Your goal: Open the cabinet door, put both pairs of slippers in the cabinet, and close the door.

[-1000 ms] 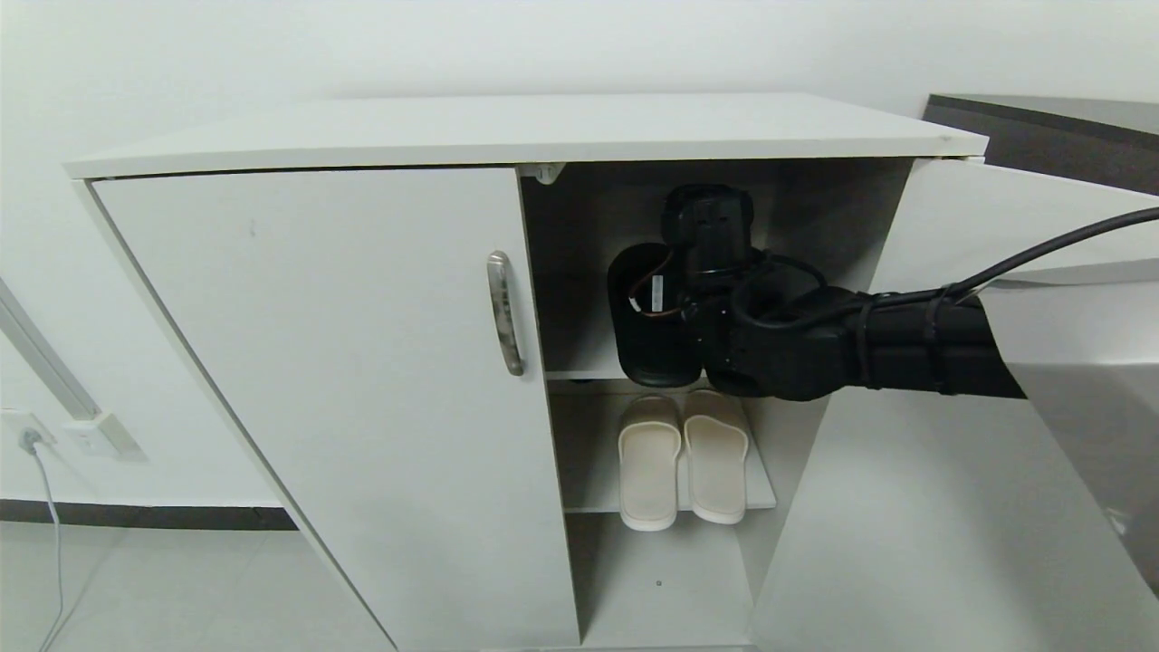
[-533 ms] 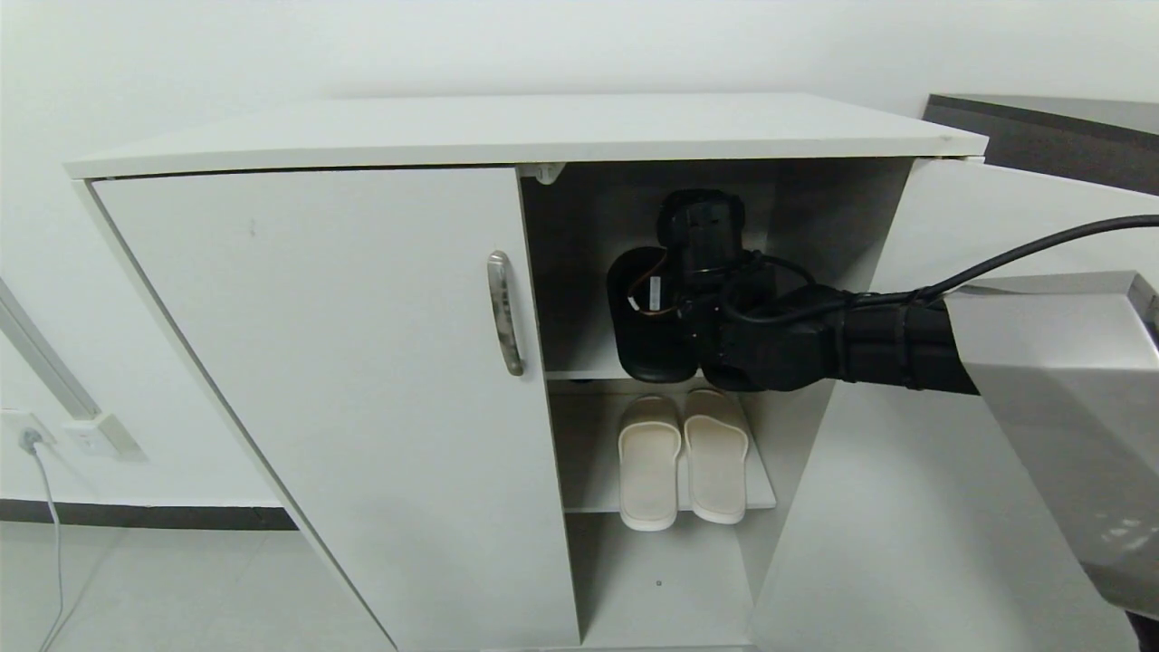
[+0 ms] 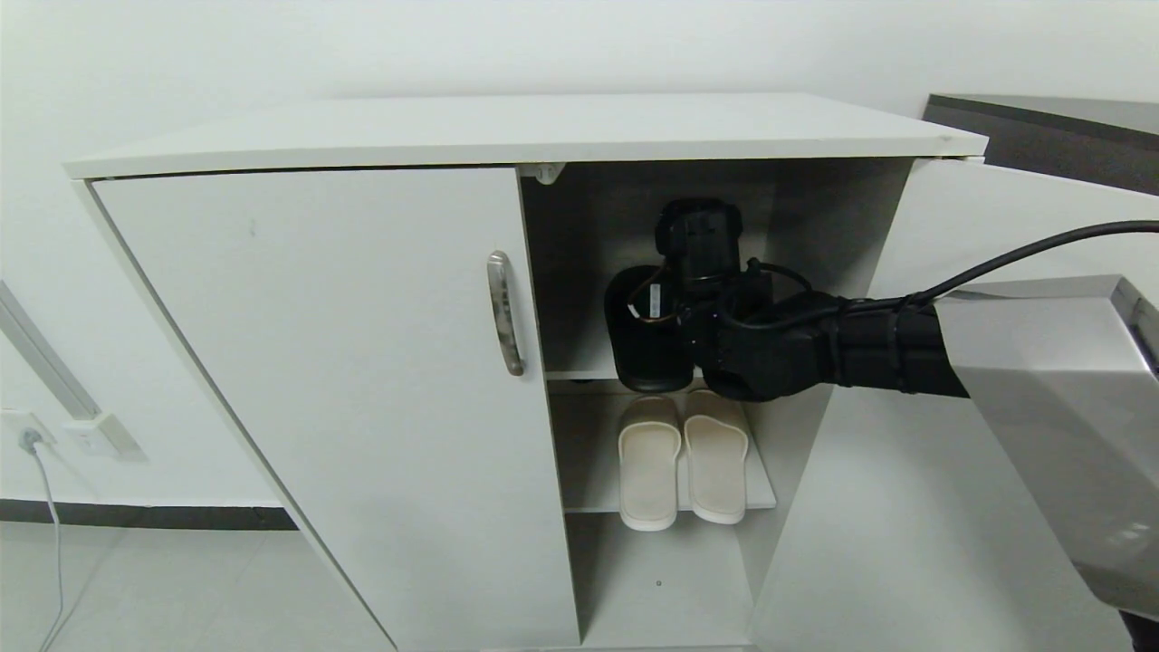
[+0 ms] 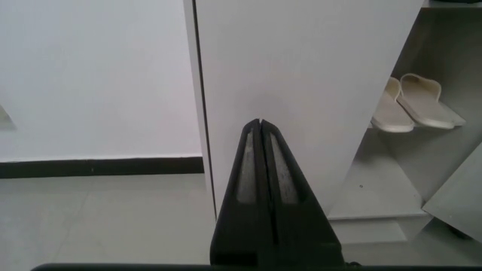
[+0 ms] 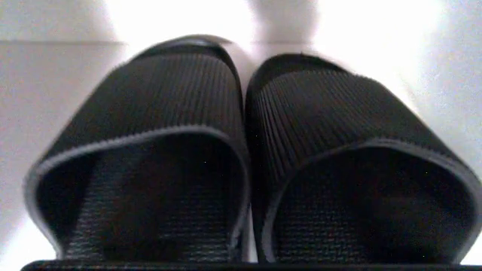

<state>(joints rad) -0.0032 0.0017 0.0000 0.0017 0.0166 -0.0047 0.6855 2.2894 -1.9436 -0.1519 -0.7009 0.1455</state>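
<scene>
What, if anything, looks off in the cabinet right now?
Only one thing: the cream foam slippers on the middle shelf sit with heels overhanging its front edge, so the open white right door might catch them when closing. The black ribbed slippers lie side by side on the upper shelf. No damage visible.

right arm (image 3: pixel 815 358) — eased lower | black slippers (image 3: pixel 645 335) — sunk toward shelf (image 3: pixel 579 374)

A plain, home-like room: a white shoe cabinet (image 3: pixel 507 131) holding slippers (image 3: pixel 648 462) stands against a bare white wall (image 3: pixel 453 45), with dark skirting (image 3: pixel 136 515), a pale tiled floor (image 3: pixel 181 589) and a wall socket (image 3: pixel 89 436).
</scene>
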